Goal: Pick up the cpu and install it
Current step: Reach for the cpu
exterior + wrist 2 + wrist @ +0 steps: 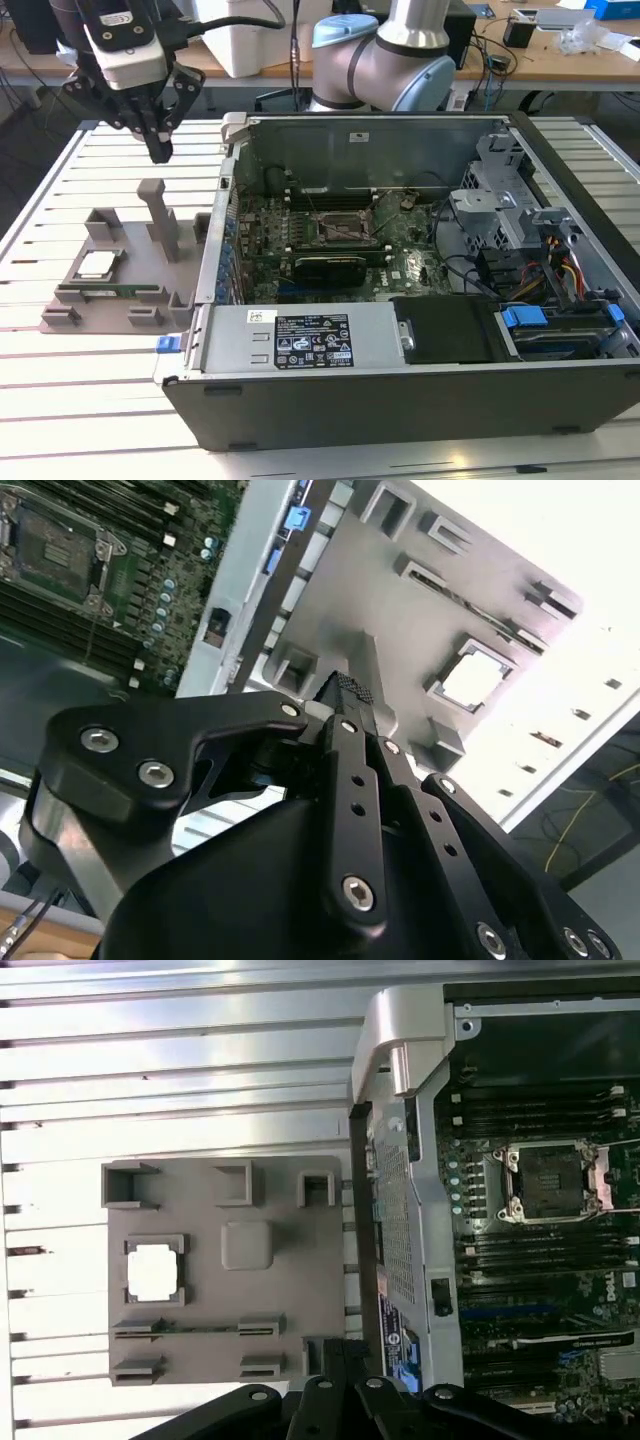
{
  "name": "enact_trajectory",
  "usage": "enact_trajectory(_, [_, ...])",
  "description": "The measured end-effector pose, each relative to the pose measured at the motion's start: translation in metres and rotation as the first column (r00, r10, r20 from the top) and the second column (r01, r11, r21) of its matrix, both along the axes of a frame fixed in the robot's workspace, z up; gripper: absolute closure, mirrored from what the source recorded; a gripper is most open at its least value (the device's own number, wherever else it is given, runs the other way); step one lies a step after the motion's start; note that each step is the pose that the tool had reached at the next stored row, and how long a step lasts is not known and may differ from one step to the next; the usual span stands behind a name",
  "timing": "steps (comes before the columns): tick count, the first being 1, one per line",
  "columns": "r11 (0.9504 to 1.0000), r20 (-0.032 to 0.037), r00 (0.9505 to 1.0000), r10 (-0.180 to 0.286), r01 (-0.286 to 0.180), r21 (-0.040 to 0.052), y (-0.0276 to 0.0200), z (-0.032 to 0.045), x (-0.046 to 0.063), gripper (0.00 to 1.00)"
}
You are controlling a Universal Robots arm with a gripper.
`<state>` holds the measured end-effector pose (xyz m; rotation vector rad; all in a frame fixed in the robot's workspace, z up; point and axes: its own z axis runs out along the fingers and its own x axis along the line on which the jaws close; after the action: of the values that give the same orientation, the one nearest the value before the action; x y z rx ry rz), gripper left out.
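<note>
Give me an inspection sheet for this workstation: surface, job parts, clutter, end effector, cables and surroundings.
Surface: slatted table, carrying a grey fixture and an open computer case.
Job's things: cpu lies flat in the fixture's square pocket; socket sits on the motherboard inside the case.
Clutter: a memory stick in the fixture; a plastic bag, cables and boxes on the workbench behind.
Grippers: end effector shut, holding nothing, hovering above the fixture, apart from the cpu.
Cables: coloured wires inside the case, at the exterior view's right.
Surroundings: workbenches behind the table.
</note>
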<state>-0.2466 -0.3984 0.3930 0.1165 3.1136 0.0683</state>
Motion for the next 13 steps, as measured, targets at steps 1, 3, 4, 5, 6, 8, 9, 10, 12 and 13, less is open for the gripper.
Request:
enact_trajectory(1, [1.0000, -0.0001, 1.0000, 0.000, 0.000, 0.0000, 0.0000, 0.0000, -0.003, 0.89])
enact_trajectory(3, [1.0000, 0.0000, 1.0000, 0.000, 0.000, 0.0000, 0.0001, -0.0001, -0.013, 0.89])
enact_trajectory(4, [1.0000, 0.0000, 1.0000, 0.000, 0.000, 0.0000, 0.0001, -0.0001, -0.015, 0.89])
enact_trajectory(5, [1.0000, 0.0000, 1.0000, 0.000, 0.000, 0.0000, 0.0002, -0.0002, -0.019, 0.89])
enact_trajectory(6, [1.0000, 0.0000, 1.0000, 0.000, 0.000, 0.0000, 0.0002, -0.0002, -0.022, 0.89])
enact_trajectory(8, [1.0000, 0.0000, 1.0000, 0.000, 0.000, 0.0000, 0.0003, -0.0003, -0.029, 0.89])
enact_trajectory(9, [1.0000, -0.0001, 1.0000, 0.000, 0.000, 0.0000, 0.0003, -0.0003, -0.031, 0.89])
enact_trajectory(10, [1.0000, 0.0000, 1.0000, 0.000, 0.000, 0.0000, 0.0004, -0.0003, -0.036, 0.89])
enact_trajectory(12, [1.0000, 0.0000, 1.0000, 0.000, 0.000, -0.0001, 0.0005, -0.0004, -0.044, 0.89])
enact_trajectory(13, [1.0000, 0.0000, 1.0000, 0.000, 0.000, -0.0001, 0.0006, -0.0005, -0.048, 0.89])
